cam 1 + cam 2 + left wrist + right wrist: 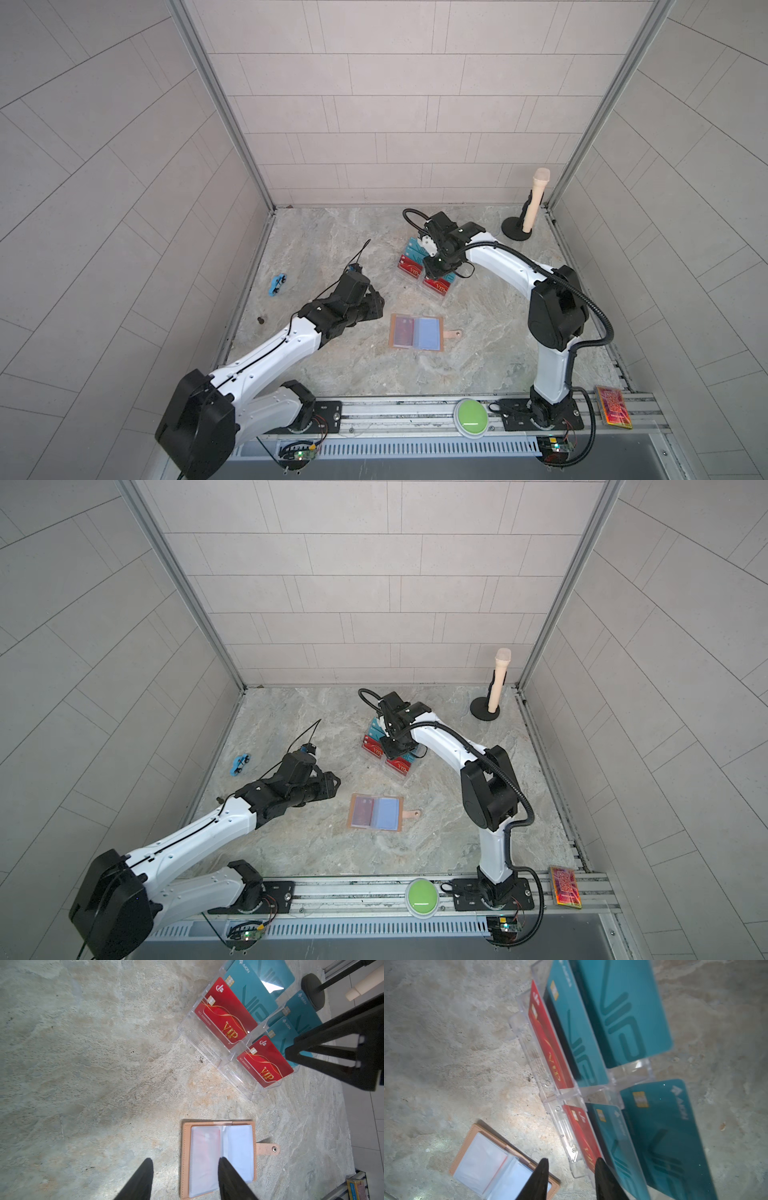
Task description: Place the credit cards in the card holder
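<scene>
card holder (417,331) open and flat on the desk (332,374), snap strap out to its right, a reddish tint through the left pocket, the right pocket pale blue. behind the card holder, toward the back wall: credit cards (226,1014) upright in a clear acrylic stand (207,1051), red ones in front, teal ones behind.

left end effector (374,309) near the card holder's left edge, apart from it in both top views, fingers spread, gripping nothing. right end effector (571,1159) behind the card holder, over the stand's front red cards, fingers parted, nothing clamped; contact with a card not clear.

farther from the card holder: blue toy car (277,284) well to the left, microphone (536,199) on a black base at rear right, green button (471,417) and orange patterned slab (614,406) in front, on the rail.
</scene>
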`<state>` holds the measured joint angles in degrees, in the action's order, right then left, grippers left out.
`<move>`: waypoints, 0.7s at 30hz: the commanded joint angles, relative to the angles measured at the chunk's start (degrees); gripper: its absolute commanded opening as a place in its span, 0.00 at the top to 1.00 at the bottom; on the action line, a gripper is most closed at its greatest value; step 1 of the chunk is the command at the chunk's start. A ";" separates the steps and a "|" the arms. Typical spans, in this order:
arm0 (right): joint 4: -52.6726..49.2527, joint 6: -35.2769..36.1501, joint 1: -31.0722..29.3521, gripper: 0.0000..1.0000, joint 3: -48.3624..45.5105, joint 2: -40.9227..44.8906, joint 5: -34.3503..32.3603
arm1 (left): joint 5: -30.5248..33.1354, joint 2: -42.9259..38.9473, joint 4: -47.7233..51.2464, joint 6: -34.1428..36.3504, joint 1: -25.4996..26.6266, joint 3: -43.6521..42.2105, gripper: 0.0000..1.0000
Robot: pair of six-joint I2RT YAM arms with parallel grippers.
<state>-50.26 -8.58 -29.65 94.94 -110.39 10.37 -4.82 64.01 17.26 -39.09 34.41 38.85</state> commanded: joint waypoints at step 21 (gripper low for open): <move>-2.17 4.32 -0.92 0.58 1.79 -5.19 -1.91 | -5.79 1.76 -3.77 -2.33 -2.77 -3.26 0.45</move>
<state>-51.07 -5.58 -30.04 96.42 -114.76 9.13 -9.89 64.95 13.78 -41.15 31.90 35.75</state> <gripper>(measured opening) 0.426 0.546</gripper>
